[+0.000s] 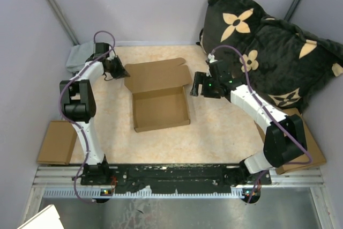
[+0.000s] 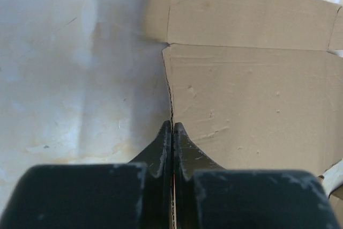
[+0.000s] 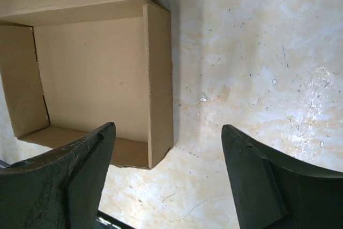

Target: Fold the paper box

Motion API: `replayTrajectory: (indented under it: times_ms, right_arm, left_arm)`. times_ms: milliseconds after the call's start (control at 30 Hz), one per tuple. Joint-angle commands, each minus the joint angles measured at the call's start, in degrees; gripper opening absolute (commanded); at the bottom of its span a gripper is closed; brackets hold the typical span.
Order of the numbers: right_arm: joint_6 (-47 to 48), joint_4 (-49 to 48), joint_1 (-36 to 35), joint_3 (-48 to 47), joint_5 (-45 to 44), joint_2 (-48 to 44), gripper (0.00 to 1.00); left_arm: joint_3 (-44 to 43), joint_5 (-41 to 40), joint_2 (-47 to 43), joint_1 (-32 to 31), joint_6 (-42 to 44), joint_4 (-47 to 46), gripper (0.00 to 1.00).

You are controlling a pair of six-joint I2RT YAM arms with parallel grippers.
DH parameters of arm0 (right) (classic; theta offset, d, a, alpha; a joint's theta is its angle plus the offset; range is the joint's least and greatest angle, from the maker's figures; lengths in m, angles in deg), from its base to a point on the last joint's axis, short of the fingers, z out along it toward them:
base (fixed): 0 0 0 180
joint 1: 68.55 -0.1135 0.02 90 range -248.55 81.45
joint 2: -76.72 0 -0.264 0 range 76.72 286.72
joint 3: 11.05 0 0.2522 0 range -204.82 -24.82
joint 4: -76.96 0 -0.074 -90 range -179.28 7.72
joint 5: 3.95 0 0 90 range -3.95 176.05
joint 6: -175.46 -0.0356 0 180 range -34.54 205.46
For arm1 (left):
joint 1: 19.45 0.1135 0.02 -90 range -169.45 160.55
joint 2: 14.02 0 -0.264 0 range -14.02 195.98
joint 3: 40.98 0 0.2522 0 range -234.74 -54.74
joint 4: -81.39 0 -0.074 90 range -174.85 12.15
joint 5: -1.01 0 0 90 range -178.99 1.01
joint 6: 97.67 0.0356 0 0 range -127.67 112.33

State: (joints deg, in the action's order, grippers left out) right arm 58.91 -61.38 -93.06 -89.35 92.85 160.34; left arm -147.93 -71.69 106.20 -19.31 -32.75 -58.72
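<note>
At mid-frame in the top view, the paper box [image 1: 161,112] is a walled tray, lid unclosed.
Its lid flap [image 1: 156,74] lies flat toward the upper frame; the left gripper [image 2: 172,132] is clenched on its left edge, and the right gripper [image 3: 167,128] hangs released beside the right wall.

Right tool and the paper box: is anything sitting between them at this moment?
Nothing visible does. The right tool hangs open just beside the right wall of the paper box, with only bare table between them. The black flowered cushion lies behind that arm, not in the gap.
</note>
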Motion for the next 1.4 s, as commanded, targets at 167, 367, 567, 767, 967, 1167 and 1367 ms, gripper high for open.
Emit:
replayTrajectory:
  times_ms: [167, 367, 567, 767, 967, 1167, 1367]
  right_arm:
    - [3.83, 3.93, 0.86, -8.4, -1.29, 2.41, 0.83]
    - [8.03, 12.32, 1.67, -19.07, -6.37, 8.76, 0.82]
    - [13.0, 14.55, 3.08, -25.7, -4.2, 14.14, 0.82]
    - [17.36, 3.25, 7.34, -21.54, 6.05, 14.28, 0.91]
    - [17.09, -11.07, 13.63, -18.59, 24.61, 18.32, 0.92]
    - [19.19, -7.97, 13.83, -26.68, 35.34, 26.78, 0.81]
    - [20.49, -6.93, 13.86, -26.62, 38.38, 27.24, 0.74]
  left_arm:
    - [9.49, 8.45, -11.15, 0.12, 3.05, -15.88, 0.0]
    - [23.74, 14.59, -24.96, 0.04, 2.06, -34.4, 0.0]
    - [36.04, 22.35, -34.57, 0.1, 0.57, -50.13, 0.0]
    - [42.01, 25.81, -38.73, 0.07, -0.6, -58.42, 0.0]
    - [42.79, 28.25, -39.6, 0.06, -0.36, -59.7, 0.0]
    - [42.91, 28.26, -40.31, 0.12, 0.35, -59.13, 0.0]
    - [42.99, 27.9, -40.77, 0.07, 1.03, -58.11, 0.0]
